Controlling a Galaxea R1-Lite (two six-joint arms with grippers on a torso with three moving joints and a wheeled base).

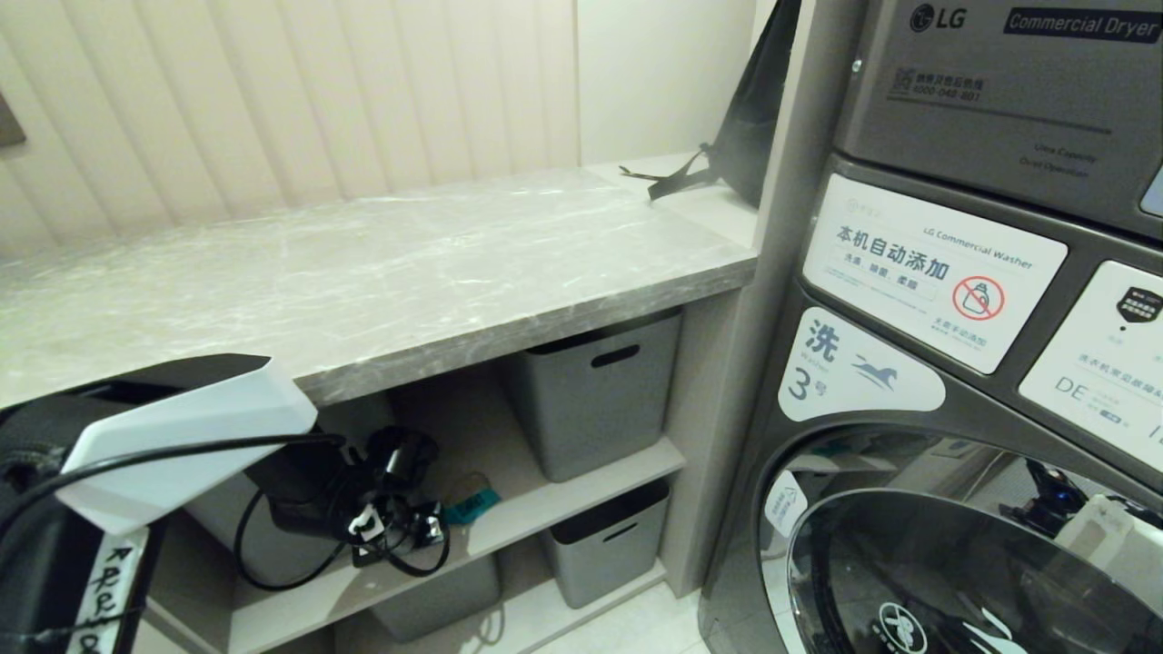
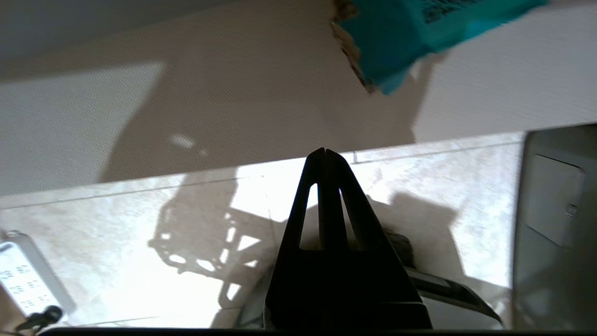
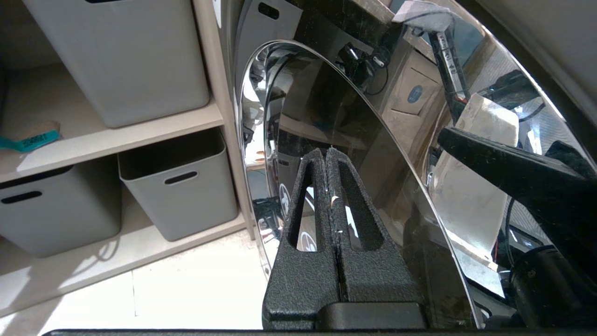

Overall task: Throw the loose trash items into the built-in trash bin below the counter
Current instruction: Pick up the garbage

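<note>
A small teal paper scrap [image 1: 471, 505] [image 2: 406, 32] [image 3: 28, 140], one of the loose trash items, lies on the beige shelf under the grey veined counter [image 1: 382, 263]. My left gripper [image 2: 325, 150] reaches in under the counter over that shelf [image 1: 427, 525]. It is shut with nothing between its tips, and the scrap lies apart from them, a little beyond and to one side. My right gripper [image 3: 326, 150] hangs shut and empty in front of the washer door. The built-in trash bin shows only as a reflection in that door: a beige panel with a round blue sticker [image 3: 414, 93].
Grey plastic tubs [image 1: 595, 395] [image 1: 604, 545] stand on the shelves right of the scrap. A black strapped bag [image 1: 740, 136] sits at the counter's far right end. A stacked washer and dryer [image 1: 954, 363] fill the right side. Pale floor tiles [image 1: 627, 627] lie below.
</note>
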